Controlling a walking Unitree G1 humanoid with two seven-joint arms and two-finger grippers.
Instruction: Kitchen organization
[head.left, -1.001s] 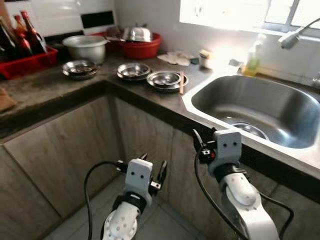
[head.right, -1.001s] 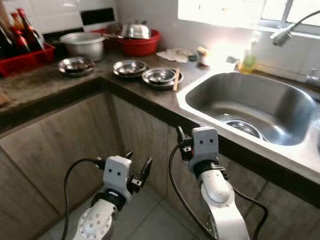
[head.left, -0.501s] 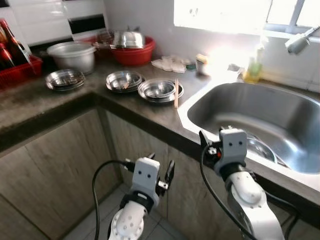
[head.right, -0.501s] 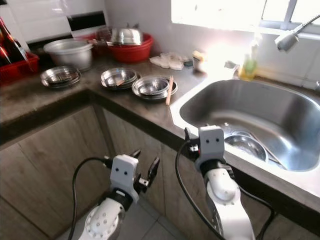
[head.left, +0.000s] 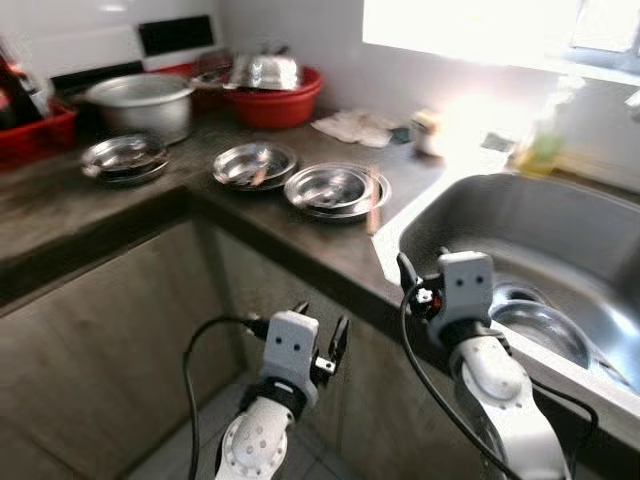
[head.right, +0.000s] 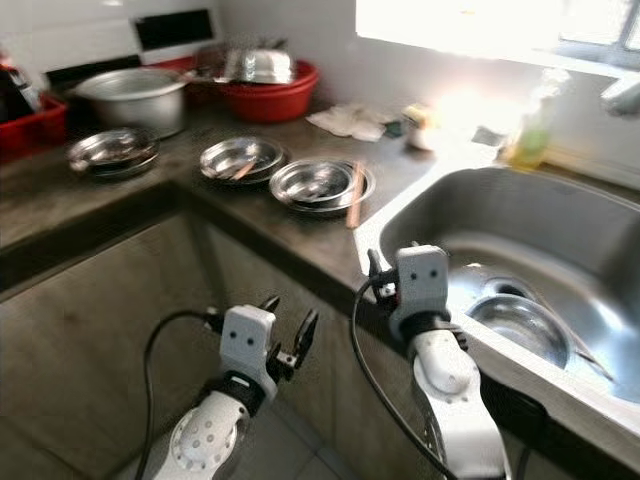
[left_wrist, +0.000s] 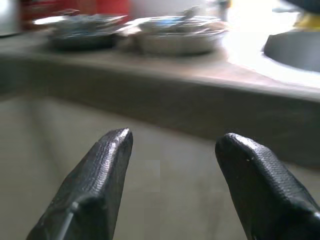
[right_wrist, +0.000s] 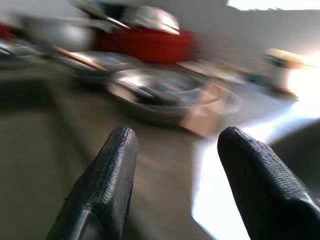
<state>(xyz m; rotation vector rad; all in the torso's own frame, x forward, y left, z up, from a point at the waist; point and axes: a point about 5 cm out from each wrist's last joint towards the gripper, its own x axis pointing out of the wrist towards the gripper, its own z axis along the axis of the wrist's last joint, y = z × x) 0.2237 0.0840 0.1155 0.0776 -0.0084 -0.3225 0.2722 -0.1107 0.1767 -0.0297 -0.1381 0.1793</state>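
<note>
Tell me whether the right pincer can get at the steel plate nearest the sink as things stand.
Probably yes. The right pincer is open, level with the counter edge, aimed at the steel plate, with bare counter between. A wooden stick rests across its near rim.

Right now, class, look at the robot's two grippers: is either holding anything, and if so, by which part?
Nothing is held. The left gripper is open below the counter edge, and the right gripper is open near the sink, with nothing between the fingers.

Left gripper (left_wrist: 172, 150) fingers spread apart, facing cabinet front (left_wrist: 165, 170) below countertop edge (left_wrist: 150, 85); steel plates (left_wrist: 175, 37) on top, blurry.
</note>
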